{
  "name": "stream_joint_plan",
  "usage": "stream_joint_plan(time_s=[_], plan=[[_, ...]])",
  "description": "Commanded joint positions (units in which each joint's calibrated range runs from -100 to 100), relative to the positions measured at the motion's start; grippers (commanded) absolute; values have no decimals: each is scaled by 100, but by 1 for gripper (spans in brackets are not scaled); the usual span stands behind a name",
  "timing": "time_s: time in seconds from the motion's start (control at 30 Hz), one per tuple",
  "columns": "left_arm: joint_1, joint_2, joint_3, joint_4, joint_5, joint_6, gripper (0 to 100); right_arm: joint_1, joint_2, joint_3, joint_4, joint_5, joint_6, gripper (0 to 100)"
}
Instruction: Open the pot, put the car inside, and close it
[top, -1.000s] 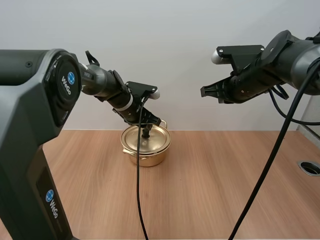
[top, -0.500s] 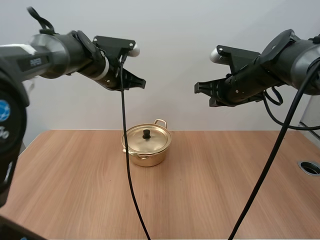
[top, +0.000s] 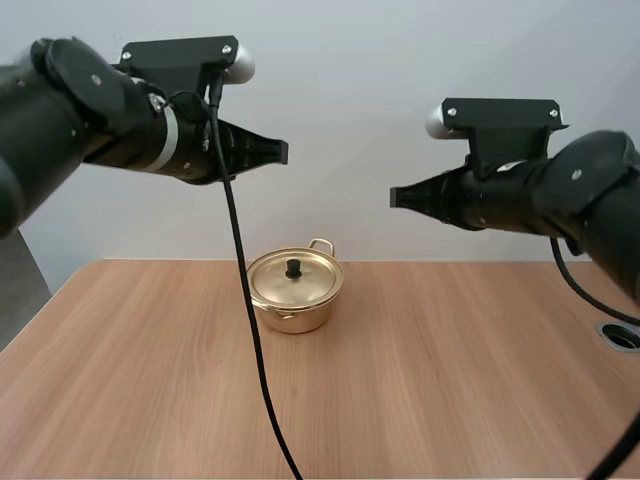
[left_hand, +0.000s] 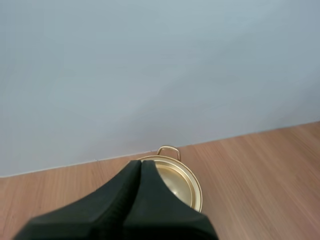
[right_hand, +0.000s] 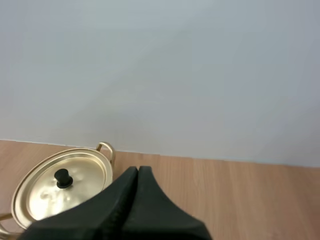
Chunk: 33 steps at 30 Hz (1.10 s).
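A golden pot (top: 293, 292) stands on the wooden table toward the back, its lid (top: 294, 277) on it with a black knob (top: 294, 267). My left gripper (top: 281, 152) hangs high above the pot, shut with nothing in it. My right gripper (top: 395, 197) is raised to the right of the pot, also shut and empty. In the left wrist view the shut fingers (left_hand: 139, 172) form one dark wedge in front of the pot (left_hand: 176, 180). The right wrist view has the lidded pot (right_hand: 62, 187) and its knob (right_hand: 63, 177) beside the shut fingers (right_hand: 137, 180).
Bare wooden table (top: 420, 380) spreads around the pot. A round metal hole (top: 620, 335) sits at the table's right edge. A pale wall rises behind the table.
My left gripper left the lid knob and rose high above the pot, then drew nearer the camera. My right arm also pulled back toward the camera. The lid stays on the pot.
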Motion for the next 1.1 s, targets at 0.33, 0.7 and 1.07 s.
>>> stream_joint_plan(time_s=[0.33,0.7,1.07], plan=[[-3,-3865,4193,407,-2790,389,0,31,-3252,2341,-60,38,-333,0],[-3,-5389,5702,386,-2837,389,0,31,-4007,3126,-166,90,-333,0],[-3,-5389,5965,470,-2398,401,0,31,-4007,3710,-388,-701,-333,0]])
